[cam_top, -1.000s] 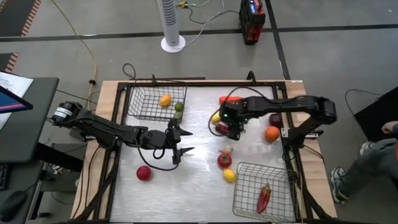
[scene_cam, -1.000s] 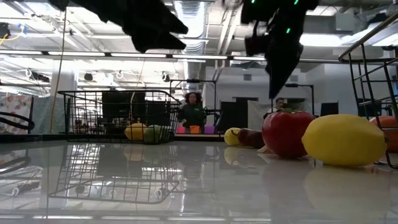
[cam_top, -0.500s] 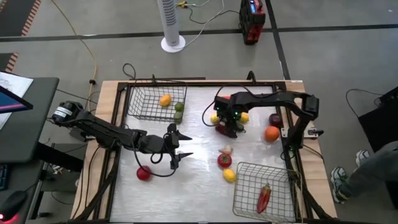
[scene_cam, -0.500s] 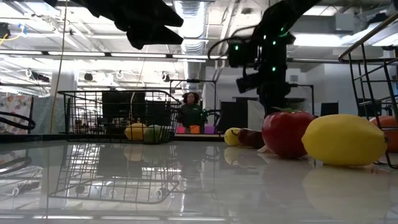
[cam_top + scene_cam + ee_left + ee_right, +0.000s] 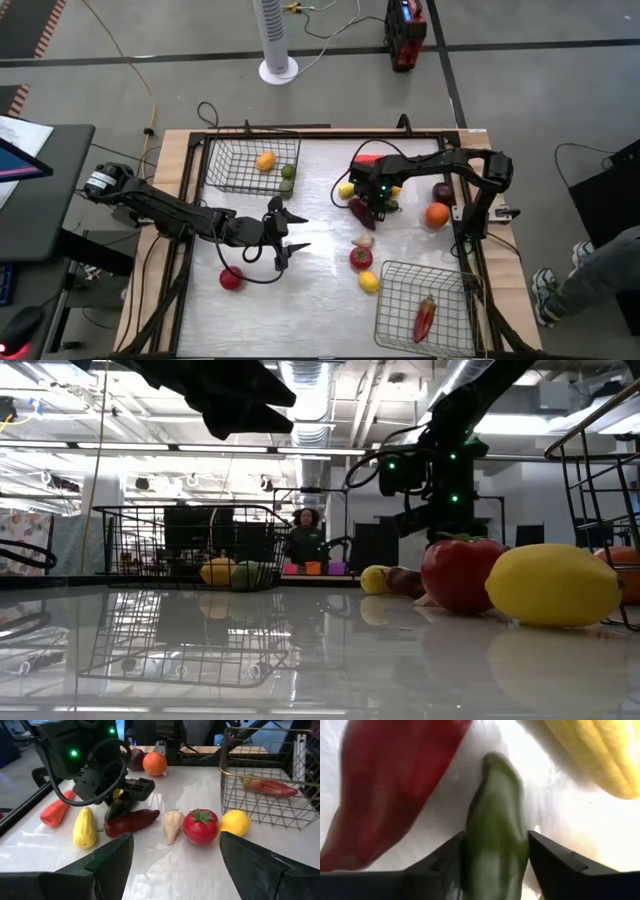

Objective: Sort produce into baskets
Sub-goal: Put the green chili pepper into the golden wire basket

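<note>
Step in hand: grasp. Right gripper (image 5: pixel 495 865), jaws part-open, straddling long green toy vegetable (image 5: pixel 496 835) on table; dark red long pepper (image 5: pixel 385 780) just beside. Next: close, lift, carry to wire basket (image 5: pixel 425 295). Left gripper (image 5: pixel 290 232) idle, open.

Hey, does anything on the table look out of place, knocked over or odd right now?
Nothing stands out. Loose produce lies on the table, both baskets sit flat, and the right gripper straddles a green vegetable.
</note>
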Robot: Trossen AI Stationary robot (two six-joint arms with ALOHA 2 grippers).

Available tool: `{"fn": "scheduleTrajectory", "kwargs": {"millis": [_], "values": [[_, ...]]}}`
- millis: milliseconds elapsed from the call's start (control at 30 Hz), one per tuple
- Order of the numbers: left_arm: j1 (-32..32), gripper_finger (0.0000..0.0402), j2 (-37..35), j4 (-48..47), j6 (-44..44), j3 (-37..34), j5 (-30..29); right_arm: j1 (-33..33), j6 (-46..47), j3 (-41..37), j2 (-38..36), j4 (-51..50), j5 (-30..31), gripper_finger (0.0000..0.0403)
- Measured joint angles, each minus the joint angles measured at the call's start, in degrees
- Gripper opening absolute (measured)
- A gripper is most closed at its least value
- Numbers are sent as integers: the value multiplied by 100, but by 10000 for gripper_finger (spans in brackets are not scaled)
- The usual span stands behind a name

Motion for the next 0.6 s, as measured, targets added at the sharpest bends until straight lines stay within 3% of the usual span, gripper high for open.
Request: {"fn": "scheduleTrajectory", "kwargs": {"millis": [233,433,600], "values": [[0,285,0,-42,-23,0,-5,41,-47,-4,-66,-155,-10,146],[0,285,-206,-152,-56,0,-9,378,281,212,-701,-771,-280,146],[0,285,-534,-208,-164,0,-19,1181,1006,354,-1732,-1025,-534,175]]}}
